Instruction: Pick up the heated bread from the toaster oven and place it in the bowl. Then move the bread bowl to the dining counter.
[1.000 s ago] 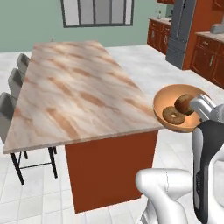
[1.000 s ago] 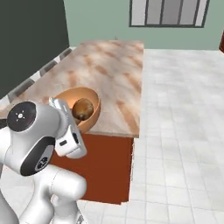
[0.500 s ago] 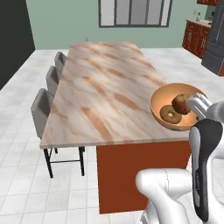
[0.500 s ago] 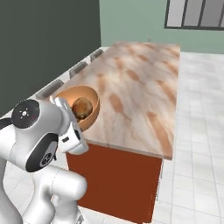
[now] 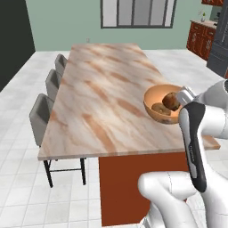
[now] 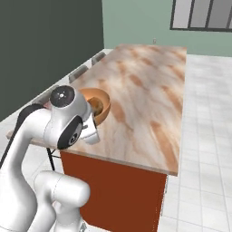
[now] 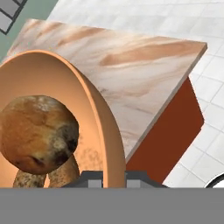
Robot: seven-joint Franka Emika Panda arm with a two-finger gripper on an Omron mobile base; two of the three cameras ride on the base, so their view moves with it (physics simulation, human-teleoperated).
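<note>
In the left base view the bowl [image 5: 162, 103] sits at centre right of the frame, held up over the near right part of the dining counter [image 5: 102, 98], whose marbled surface runs from the lower middle toward the window at the top. The heated bread [image 5: 171, 101] lies inside the bowl toward its right side, a roundish brown piece with a darker patch, and a second brown piece shows beside it at the bowl's bottom. The tool [image 5: 184, 95] is at the bowl's right rim, mostly covered by the white arm. In the hand view the tool's tips [image 7: 113, 179] rise at the bottom centre on either side of the bowl's rim, so it is pinching the bowl by its wall. There the bowl fills the left half of the frame, with the bread at lower left and the counter's corner and red-brown base to the right. Three grey stools [image 5: 49, 100] line the counter's left edge in the left base view. In the right base view the bowl [image 6: 96, 104] appears at centre left, just behind the arm's round joint.
</note>
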